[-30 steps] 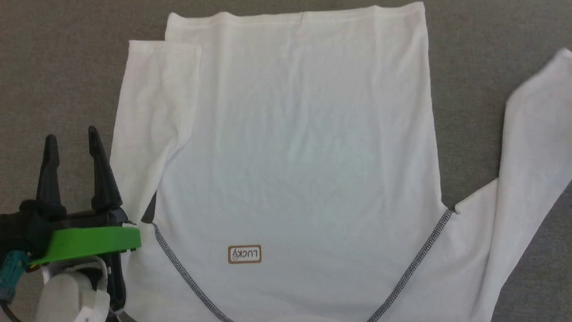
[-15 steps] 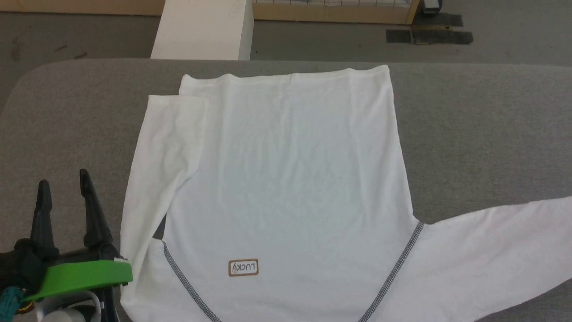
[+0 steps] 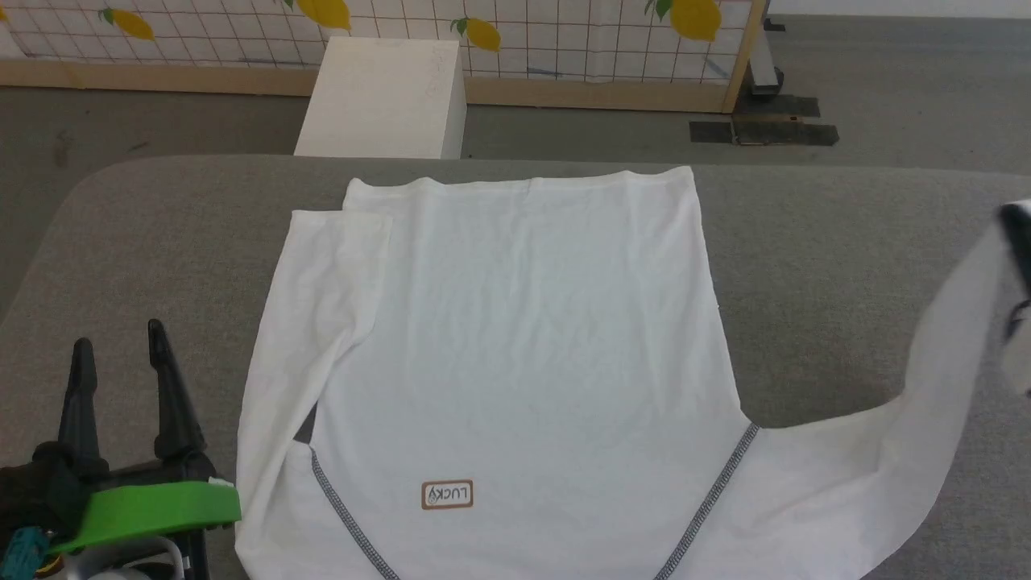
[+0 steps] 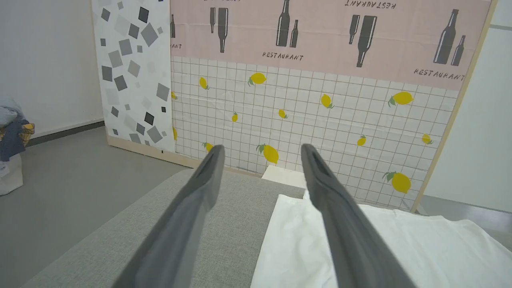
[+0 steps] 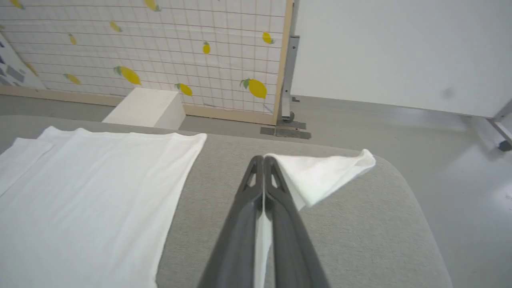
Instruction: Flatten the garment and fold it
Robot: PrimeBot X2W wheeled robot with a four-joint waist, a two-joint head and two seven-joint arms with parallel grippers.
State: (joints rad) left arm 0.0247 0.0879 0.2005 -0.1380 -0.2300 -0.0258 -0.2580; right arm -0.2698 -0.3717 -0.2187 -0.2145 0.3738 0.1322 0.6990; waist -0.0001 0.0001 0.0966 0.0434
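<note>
Grey fabric-covered table [image 3: 846, 242] holds the white thin-fabric T-shirt [image 3: 523, 346] flat at centre. My right gripper [image 5: 263, 160] pinches its sleeve [image 5: 320, 176] at 3 o'clock; left gripper [image 3: 119, 337] waits at 8 o'clock, jaws apart. Looks like the sleeve fold: next, lay it across toward 9

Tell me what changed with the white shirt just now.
The head camera tilted up. The dark two-fingered right tool, shut on the right sleeve of the thin white T-shirt, moved it outward, then raised it. The rest of it stayed put; the open left tool rose a little.
</note>
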